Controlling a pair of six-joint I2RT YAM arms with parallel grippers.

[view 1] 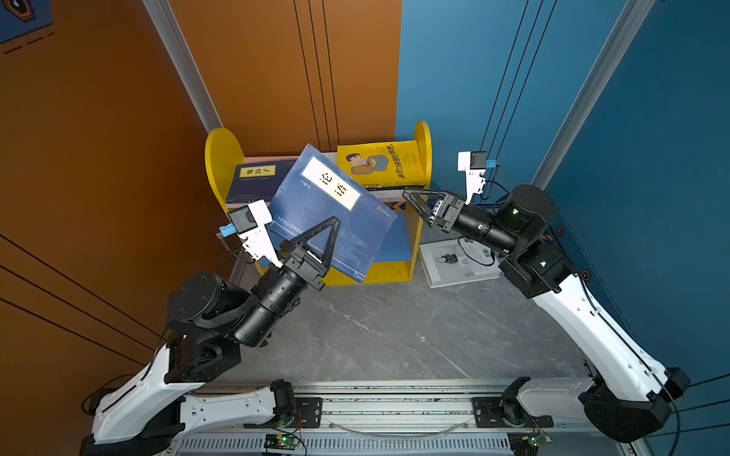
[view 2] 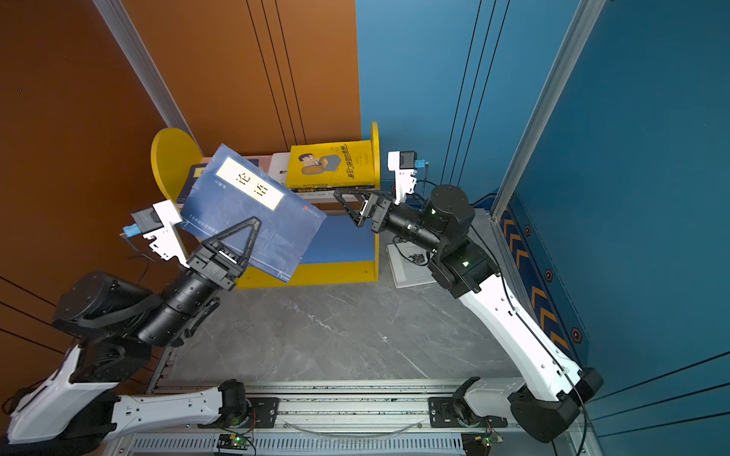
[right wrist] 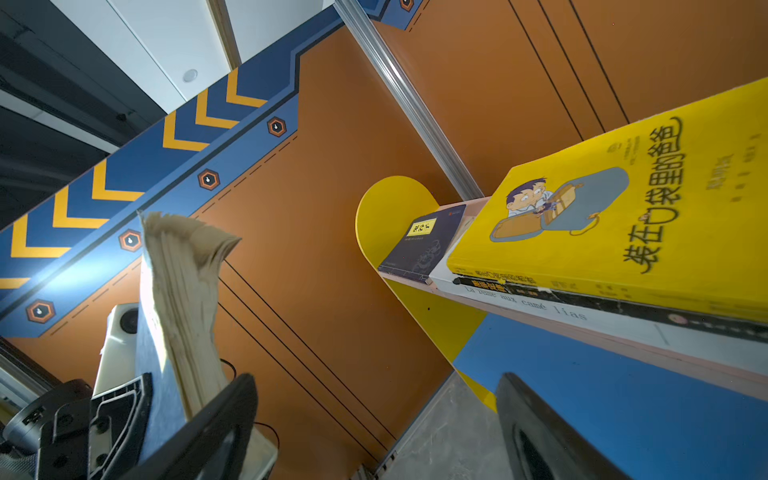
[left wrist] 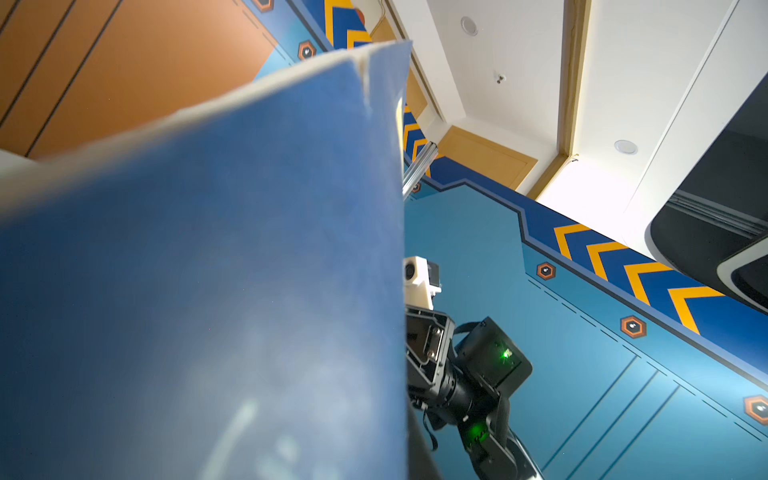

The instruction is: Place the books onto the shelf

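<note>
The left gripper (view 1: 332,229) is clamped tight on the near edge of a navy book (view 1: 312,213) with a cream label. It holds the book tilted in the air in front of the shelf (view 1: 219,158), the far corner reaching over the upper board. Pinching one edge leaves the other end free to be slid in, though the right wrist view shows the pages fanning loose (a thin hold on a floppy paperback). The right gripper (view 1: 414,203) hangs by the shelf's right panel, jaws wide with nothing between them, probably kept aside so the book can pass. On the upper board a second navy book (view 1: 256,177) lies flat at the left and the yellow book (view 1: 383,166) tops a flat stack at the right, leaving a middle gap that looks tight for the incoming one. The lower blue board (view 1: 395,241) shows no book where visible. A white book (view 1: 454,264) lies on the table (view 1: 395,323) just right of the shelf, under the right arm, not yet shelved.
</note>
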